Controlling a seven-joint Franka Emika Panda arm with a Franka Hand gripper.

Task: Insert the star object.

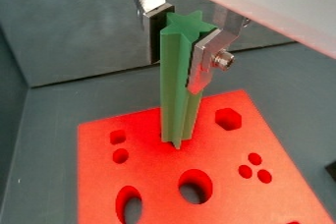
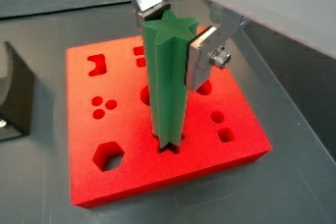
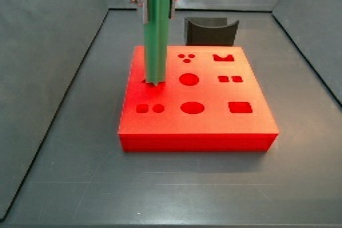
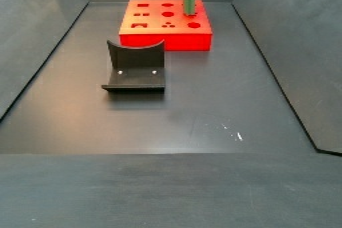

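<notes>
Green star object [image 2: 165, 81], grasped upright by the pincer [image 2: 176, 37], meets the red block [image 2: 138, 174]; slight rotation could jam its ridges.

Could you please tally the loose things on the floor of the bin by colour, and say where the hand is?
Green, ridged star-profile rod, upright in the hand over the block: 1
Red block with cut-out holes: 1
Dark grey curved piece: 1
Total: 3

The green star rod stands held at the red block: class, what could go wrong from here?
1. The gripper holds the green rod only near its top, so side force could tilt it.
2. Its tip is at a star hole in the red block; points misaligned could jam.
</notes>
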